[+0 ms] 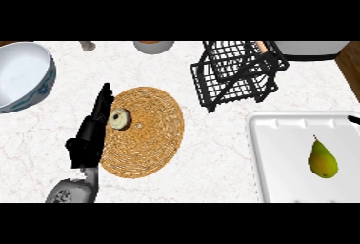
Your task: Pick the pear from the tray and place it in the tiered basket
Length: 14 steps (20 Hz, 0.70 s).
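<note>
We see a white marbled table [211, 138] filling the view, and the largest thing on it is a white tray [281, 128] at the right edge, reaching down toward the near right corner. There is a white bowl with blue markings [25, 76] at the far left corner, partly cut off by the left edge. A round woven mat [151, 138] lies left of the table's middle, with a small round disc, pale with a dark rim [120, 119], resting on its left part. A black wire tiered basket [235, 71] stands toward the far edge, right of centre and well apart from the tray's contents. Our left hand [88, 138], black on a grey forearm, comes in from the near edge along the mat's left rim, its fingers straight and together, holding nothing, fingertips close to the disc. At the far edge we make out a small pale cup-like vessel [153, 46] and a small grey object [86, 45] left of it, both only partly visible. The pear [322, 159], yellow-green with a reddish base, lies in the tray's right part, stem pointing toward the far edge. At the right edge, just over the tray's far rim, a small black tip [354, 118] shows; we cannot tell what it is.
</note>
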Each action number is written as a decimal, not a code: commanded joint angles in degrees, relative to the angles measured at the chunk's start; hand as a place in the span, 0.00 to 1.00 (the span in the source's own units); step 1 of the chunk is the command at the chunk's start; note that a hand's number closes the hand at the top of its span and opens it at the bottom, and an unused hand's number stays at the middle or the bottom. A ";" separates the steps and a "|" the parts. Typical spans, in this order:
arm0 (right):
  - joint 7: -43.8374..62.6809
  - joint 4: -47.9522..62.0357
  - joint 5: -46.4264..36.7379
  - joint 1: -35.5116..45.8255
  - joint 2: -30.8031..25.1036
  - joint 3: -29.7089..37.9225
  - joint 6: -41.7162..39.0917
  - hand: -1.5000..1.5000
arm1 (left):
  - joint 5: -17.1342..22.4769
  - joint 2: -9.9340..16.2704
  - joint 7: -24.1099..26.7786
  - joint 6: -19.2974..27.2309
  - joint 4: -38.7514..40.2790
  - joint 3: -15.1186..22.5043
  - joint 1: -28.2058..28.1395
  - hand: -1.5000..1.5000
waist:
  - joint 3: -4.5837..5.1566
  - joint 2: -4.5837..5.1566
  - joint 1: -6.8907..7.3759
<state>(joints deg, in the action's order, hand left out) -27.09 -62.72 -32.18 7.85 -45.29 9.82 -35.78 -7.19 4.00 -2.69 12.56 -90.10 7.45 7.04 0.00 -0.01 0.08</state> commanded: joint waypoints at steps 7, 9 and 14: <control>-1.41 0.35 -1.35 0.41 0.90 -0.75 -3.93 0.00 | -1.65 -1.46 -2.29 0.34 -1.39 -0.68 1.73 0.50 | 0.00 -0.01 -0.06; 1.66 -0.06 -1.59 2.56 4.20 -1.60 -3.37 0.00 | -1.21 -0.59 -0.20 -0.85 0.04 -1.86 1.07 0.50 | 0.00 0.00 -0.01; -1.68 5.05 -5.01 2.68 5.53 -2.70 0.45 0.00 | -0.38 -0.52 0.64 -2.56 -1.13 -2.23 -1.20 0.50 | 0.00 -0.01 0.04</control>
<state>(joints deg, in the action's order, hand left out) -27.01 -58.34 -35.89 10.45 -40.72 7.11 -34.39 -7.64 3.45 -2.23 10.93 -89.60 5.45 7.28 -0.01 0.02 0.16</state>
